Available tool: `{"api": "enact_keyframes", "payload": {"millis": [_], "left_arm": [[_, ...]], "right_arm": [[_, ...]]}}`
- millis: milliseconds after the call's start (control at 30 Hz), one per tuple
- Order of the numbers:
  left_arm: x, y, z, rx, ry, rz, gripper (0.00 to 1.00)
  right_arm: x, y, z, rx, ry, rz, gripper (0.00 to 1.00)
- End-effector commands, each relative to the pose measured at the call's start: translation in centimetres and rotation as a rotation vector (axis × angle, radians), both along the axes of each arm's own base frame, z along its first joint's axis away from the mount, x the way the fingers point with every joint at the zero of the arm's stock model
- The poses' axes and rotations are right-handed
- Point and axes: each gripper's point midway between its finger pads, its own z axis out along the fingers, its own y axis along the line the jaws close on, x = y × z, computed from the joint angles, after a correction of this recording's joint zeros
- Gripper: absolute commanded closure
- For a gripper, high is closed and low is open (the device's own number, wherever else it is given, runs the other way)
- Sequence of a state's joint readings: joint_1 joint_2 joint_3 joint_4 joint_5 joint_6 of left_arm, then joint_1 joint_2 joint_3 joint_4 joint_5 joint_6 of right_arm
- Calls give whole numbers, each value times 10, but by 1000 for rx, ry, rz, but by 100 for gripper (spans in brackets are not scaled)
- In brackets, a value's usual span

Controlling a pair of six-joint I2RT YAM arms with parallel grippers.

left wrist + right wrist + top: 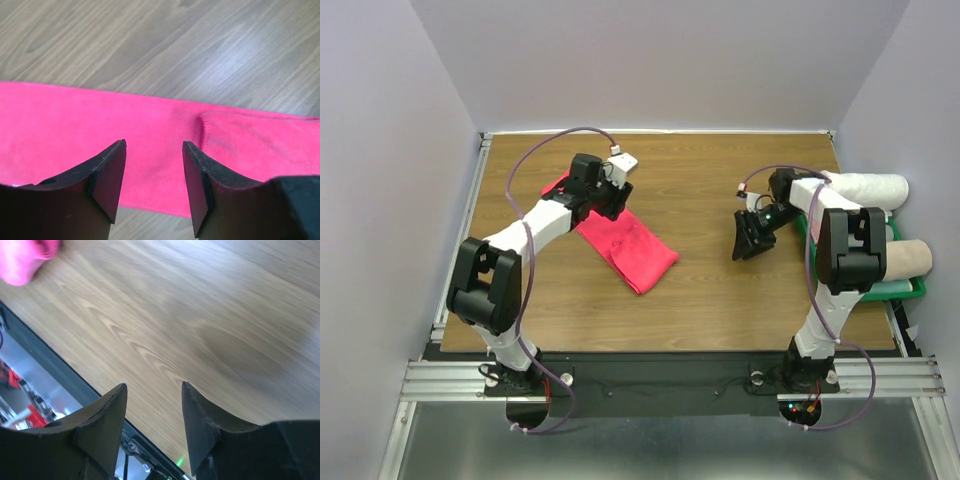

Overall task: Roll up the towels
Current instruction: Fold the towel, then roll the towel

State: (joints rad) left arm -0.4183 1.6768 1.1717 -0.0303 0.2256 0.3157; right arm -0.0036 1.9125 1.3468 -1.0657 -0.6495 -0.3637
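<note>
A bright pink-red towel (625, 243) lies folded into a long strip, running diagonally on the left half of the wooden table (720, 290). My left gripper (610, 205) hovers over the strip's upper part, open, with nothing between its fingers. In the left wrist view the towel (80, 125) lies flat beneath the gripper (154, 145), and a folded-over hem (202, 125) shows to the right. My right gripper (750, 240) hangs open and empty over bare wood at the right. One end of the towel (22, 257) shows at the right wrist view's top left, far from that gripper (154, 387).
A green bin (910, 287) at the table's right edge holds a rolled white towel (865, 188) and a rolled beige towel (908, 258). The right arm stands just in front of the bin. The table's near edge and metal frame (30, 390) lie below the right gripper.
</note>
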Motion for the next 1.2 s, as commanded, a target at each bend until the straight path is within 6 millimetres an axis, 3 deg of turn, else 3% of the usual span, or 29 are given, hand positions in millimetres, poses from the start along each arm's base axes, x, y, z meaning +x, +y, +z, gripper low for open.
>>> {"api": "enact_keyframes", "payload": {"millis": [0, 167, 233, 267, 367, 400, 433, 467, 600, 733, 767, 800, 867, 933, 967, 1067, 1100, 1133, 1167], "left_arm": [[0, 44, 7, -69, 100, 136, 41], [18, 90, -15, -129, 231, 323, 46], [30, 95, -14, -134, 244, 352, 49], [30, 99, -29, -119, 293, 374, 51], [44, 106, -40, -85, 311, 403, 64], [46, 106, -55, -73, 342, 404, 64], [52, 108, -56, -60, 333, 407, 64], [52, 107, -69, -48, 363, 397, 64], [66, 103, -83, -44, 372, 372, 69], [91, 87, -87, -70, 384, 296, 74], [88, 83, -104, -51, 428, 275, 73], [90, 77, -106, -57, 437, 249, 73], [104, 63, -99, -67, 410, 206, 73], [109, 36, -101, -76, 409, 127, 73], [107, 27, -113, -70, 433, 110, 73], [112, -19, -99, -112, 407, -3, 72], [109, -30, -107, -113, 427, -24, 72], [109, -51, -95, -128, 398, -83, 69], [106, -61, -97, -127, 403, -108, 68]], "right_arm": [[12, 44, 27, 77, -109, 101, 48], [20, 95, 18, 84, -128, 174, 49], [26, 112, 12, 86, -144, 190, 49], [28, 116, 2, 83, -124, 193, 49], [28, 135, -8, 102, -105, 216, 48], [26, 139, -12, 108, -90, 220, 48], [25, 144, -19, 113, -80, 224, 48], [20, 151, -22, 126, -55, 228, 48], [-1, 161, -43, 124, 19, 245, 55], [-33, 170, -55, 153, 89, 268, 64], [-44, 177, -52, 170, 102, 289, 66], [-52, 181, -52, 176, 109, 302, 67], [-75, 192, -51, 212, 135, 341, 68], [-85, 204, -42, 262, 124, 374, 69], [-100, 212, -39, 294, 150, 406, 70], [-121, 225, -25, 363, 157, 466, 70], [-124, 225, -21, 379, 159, 472, 70], [-125, 225, -7, 405, 122, 486, 69], [-128, 220, -4, 405, 112, 491, 68]]}}
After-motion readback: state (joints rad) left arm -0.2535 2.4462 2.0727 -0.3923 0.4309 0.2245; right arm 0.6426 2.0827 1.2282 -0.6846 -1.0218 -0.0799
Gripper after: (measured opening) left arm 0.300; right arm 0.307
